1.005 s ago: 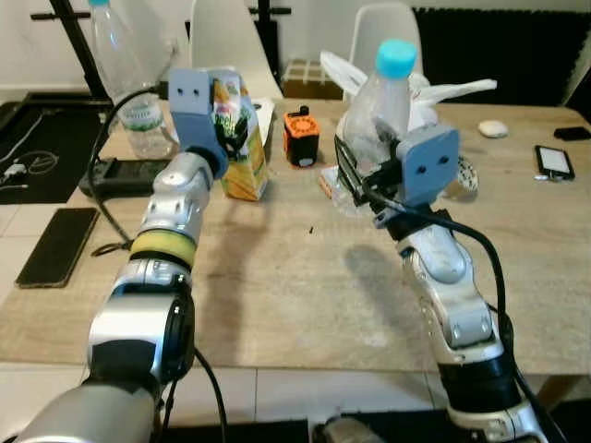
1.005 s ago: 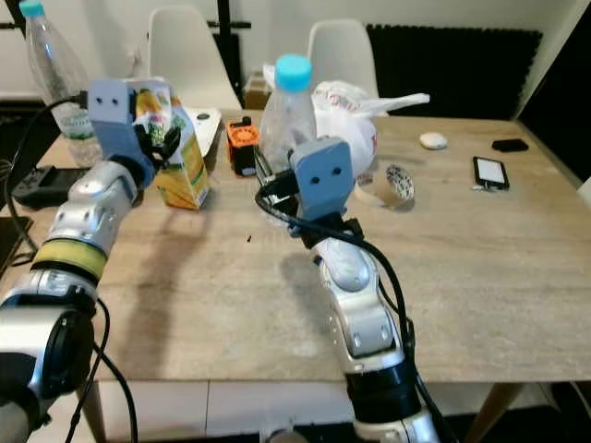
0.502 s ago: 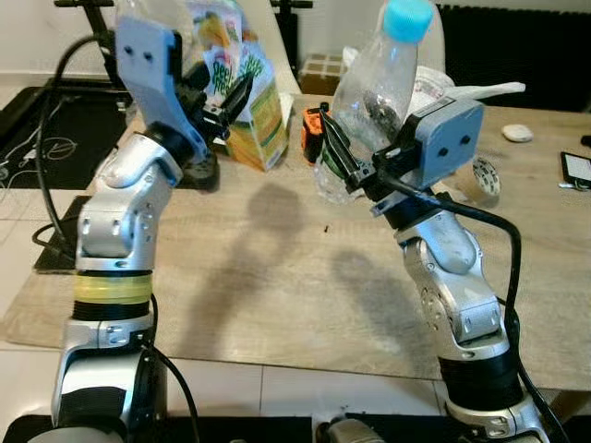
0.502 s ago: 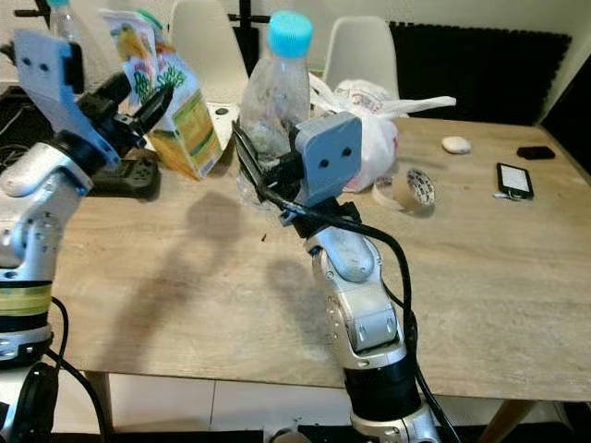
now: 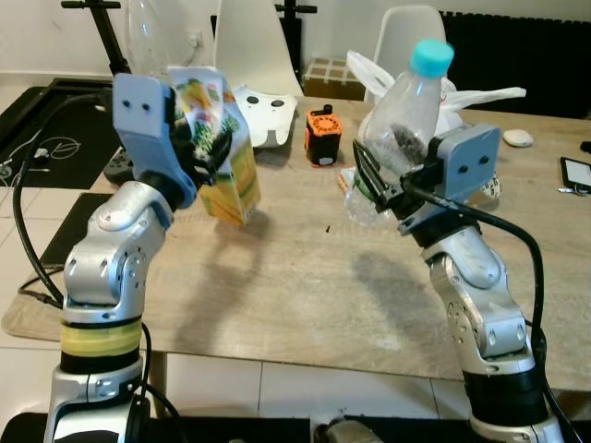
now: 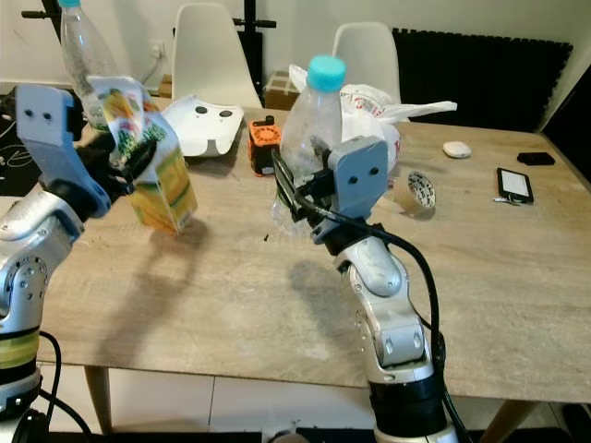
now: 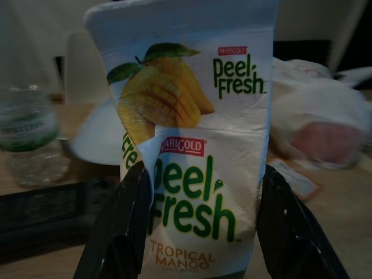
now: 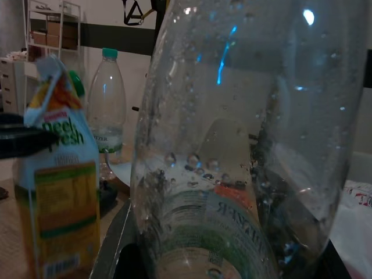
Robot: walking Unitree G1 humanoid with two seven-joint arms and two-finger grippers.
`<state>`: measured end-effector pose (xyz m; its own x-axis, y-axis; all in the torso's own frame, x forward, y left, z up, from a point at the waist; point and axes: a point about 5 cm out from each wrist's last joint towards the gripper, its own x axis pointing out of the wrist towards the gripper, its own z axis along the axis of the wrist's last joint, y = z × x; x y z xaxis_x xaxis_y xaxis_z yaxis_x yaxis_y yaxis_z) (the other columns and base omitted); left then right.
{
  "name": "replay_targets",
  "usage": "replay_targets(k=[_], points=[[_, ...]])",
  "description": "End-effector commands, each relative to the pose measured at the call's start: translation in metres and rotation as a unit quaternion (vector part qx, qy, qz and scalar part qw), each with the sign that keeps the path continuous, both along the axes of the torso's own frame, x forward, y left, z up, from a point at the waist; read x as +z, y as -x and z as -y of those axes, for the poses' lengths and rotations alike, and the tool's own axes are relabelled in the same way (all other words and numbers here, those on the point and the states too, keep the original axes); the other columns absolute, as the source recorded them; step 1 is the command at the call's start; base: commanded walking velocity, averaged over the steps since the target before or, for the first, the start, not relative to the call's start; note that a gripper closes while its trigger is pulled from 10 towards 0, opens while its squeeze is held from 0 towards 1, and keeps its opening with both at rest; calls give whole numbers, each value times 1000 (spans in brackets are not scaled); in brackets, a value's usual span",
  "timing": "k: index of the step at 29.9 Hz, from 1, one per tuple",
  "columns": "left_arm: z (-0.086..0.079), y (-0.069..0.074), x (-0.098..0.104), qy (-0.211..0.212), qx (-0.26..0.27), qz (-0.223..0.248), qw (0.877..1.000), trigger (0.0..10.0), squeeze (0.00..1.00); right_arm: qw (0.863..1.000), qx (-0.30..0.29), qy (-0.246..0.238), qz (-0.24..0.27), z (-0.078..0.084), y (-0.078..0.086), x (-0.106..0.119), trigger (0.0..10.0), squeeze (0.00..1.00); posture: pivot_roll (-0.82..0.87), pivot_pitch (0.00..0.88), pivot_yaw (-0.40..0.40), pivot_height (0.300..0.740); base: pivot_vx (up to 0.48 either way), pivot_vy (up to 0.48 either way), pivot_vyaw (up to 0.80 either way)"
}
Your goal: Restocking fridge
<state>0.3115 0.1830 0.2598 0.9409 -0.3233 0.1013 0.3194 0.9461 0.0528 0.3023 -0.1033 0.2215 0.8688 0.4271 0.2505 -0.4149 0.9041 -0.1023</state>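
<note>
Above the wooden tabletop (image 5: 305,277), at ten o'clock, the left claw (image 5: 208,152) now holds the yellow mango juice carton (image 5: 222,152); at two o'clock the right claw (image 5: 374,185) grips the clear blue-capped plastic bottle (image 5: 397,129), both lifted for carrying.

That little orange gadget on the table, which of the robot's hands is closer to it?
The right. The right gripper, holding a water bottle, hangs just beside the orange gadget. The left gripper, clamping a juice carton, is farther off to its other side.
</note>
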Motion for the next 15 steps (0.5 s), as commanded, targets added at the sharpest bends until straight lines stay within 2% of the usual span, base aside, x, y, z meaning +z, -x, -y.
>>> replay_targets(k=[1, 4, 6, 9, 10, 12, 15], points=[[7, 7, 6, -10, -33, 2, 999, 10000, 0, 1000, -3, 6, -2, 2, -1, 0, 10000, 0, 43, 18, -78, 740, 0, 0, 0], [7, 16, 7, -41, -65, -13, 997, 10000, 0, 1000, -5, 7, -1, 1, -3, 1, 10000, 0, 54, 18, -74, 740, 0, 0, 0], [5, 18, 7, -51, -64, -18, 996, 10000, 0, 1000, -5, 7, -1, 1, -3, 1, 10000, 0, 54, 18, -74, 740, 0, 0, 0], [-4, 27, 1, -91, -60, -37, 993, 10000, 0, 1000, -6, 8, -3, 2, -3, -1, 10000, 0, 71, 20, -72, 740, 0, 0, 0], [-4, 27, 1, -91, -60, -37, 993, 10000, 0, 1000, -6, 8, -3, 2, -3, -1, 10000, 0, 71, 20, -72, 740, 0, 0, 0], [-11, 37, -9, -106, -54, -60, 991, 10000, 0, 1000, -5, 9, -5, 1, -3, -2, 10000, 0, 73, 21, -74, 740, 0, 0, 0], [-13, 41, -15, -103, -46, -65, 991, 10000, 0, 1000, -4, 10, -5, 0, -3, -2, 10000, 0, 70, 23, -77, 740, 0, 0, 0]])
